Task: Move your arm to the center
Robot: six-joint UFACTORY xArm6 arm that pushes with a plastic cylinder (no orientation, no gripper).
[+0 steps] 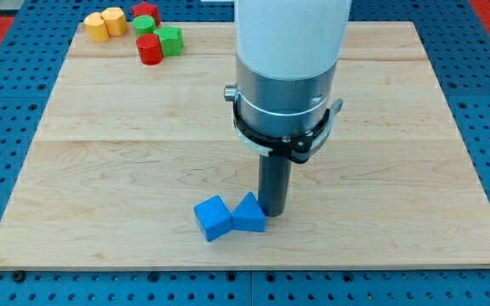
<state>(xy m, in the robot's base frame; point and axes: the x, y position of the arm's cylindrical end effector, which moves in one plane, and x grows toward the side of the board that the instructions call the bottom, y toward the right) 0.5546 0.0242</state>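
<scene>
Where my tip touches the blue triangular block, blue cube alongside, no pincer visible.

single high front view, angled down

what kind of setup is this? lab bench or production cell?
Most likely a lab bench for pushing experiments: a wooden board lies on a blue perforated base, with small coloured blocks, such as the blue cube near my tip, as toy-like test objects.

Arm cut off at top; red block partly hidden behind green.
</scene>
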